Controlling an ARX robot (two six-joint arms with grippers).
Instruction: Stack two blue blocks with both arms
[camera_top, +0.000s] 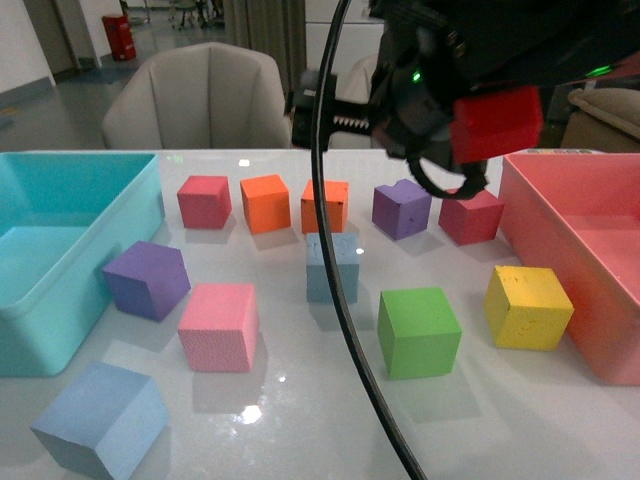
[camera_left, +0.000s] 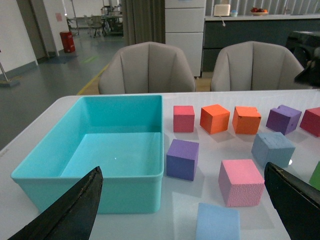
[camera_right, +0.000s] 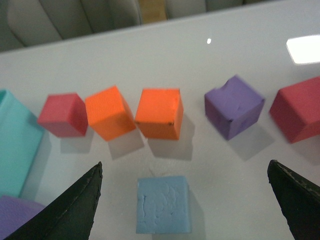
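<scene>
One light blue block (camera_top: 332, 265) sits mid-table, partly crossed by a black cable. It shows in the right wrist view (camera_right: 163, 205) between and below my open right gripper (camera_right: 185, 164), nearer its left finger. The other blue block (camera_top: 100, 420) lies at the front left. In the left wrist view it (camera_left: 217, 222) sits low between the fingers of my open left gripper (camera_left: 182, 170), with the first block (camera_left: 272, 148) further off. The right arm (camera_top: 450, 80), with its red part (camera_top: 497, 122), hangs above the back row. Both grippers are empty.
A teal bin (camera_top: 60, 330) stands at the left, a pink bin (camera_top: 600, 300) at the right. Purple (camera_top: 147, 278), pink (camera_top: 219, 326), green (camera_top: 418, 331) and yellow (camera_top: 528, 306) cubes surround the blue ones. Red, orange and purple cubes line the back.
</scene>
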